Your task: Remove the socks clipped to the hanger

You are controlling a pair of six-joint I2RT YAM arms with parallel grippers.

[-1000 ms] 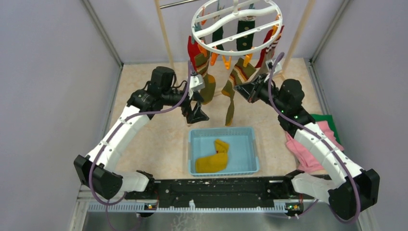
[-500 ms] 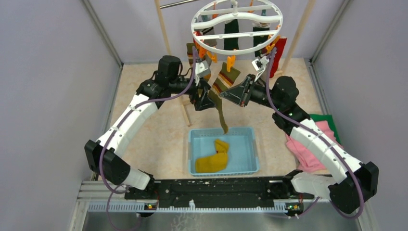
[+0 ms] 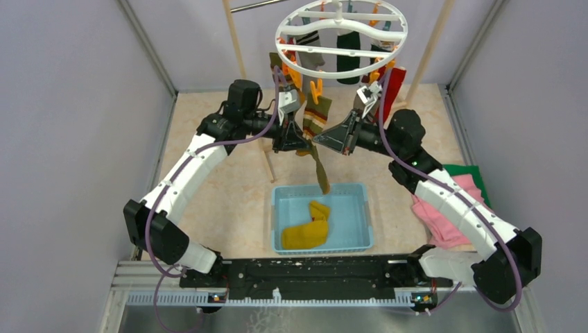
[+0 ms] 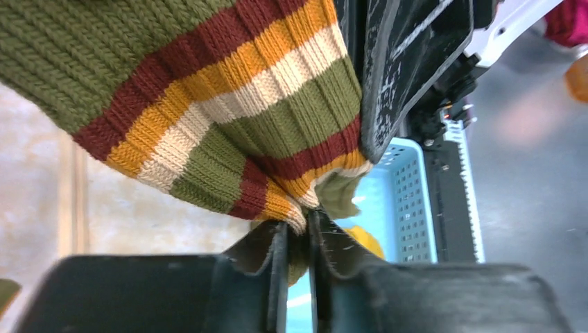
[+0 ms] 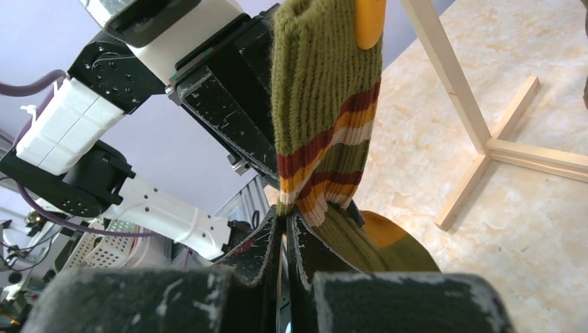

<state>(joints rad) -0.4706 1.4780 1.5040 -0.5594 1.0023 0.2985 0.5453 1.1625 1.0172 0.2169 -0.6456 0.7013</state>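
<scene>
Over the far side of the bench (image 3: 222, 201) the white ring hanger (image 3: 279, 32) hangs with several socks clipped to it. On the bench, nearer to me, the blue basket (image 3: 366, 215) has one mustard sock (image 3: 308, 232) lying in it. So I judge the job is part done, and the step in hand is freeing the olive striped sock (image 3: 317, 116) (image 4: 229, 104) (image 5: 322, 104), which hangs between my two arms with its toe trailing down towards the basket's far rim.

The next move, as I see it, calls for a firm pull downward, both arms together, until the cuff slips free of the hanger. Then I must carry it over the basket and let go.

My left claw (image 3: 299, 142) (image 4: 297, 236) is drawn narrow, its fingers pinching a fold at the sock's lower striped edge. My right claw (image 3: 320, 139) (image 5: 284, 229) is closed tight on the same striped edge from the other side, and the two claws nearly touch.

An orange clip (image 5: 367, 17) bites the cuff above them, so the sock is not yet free.
</scene>
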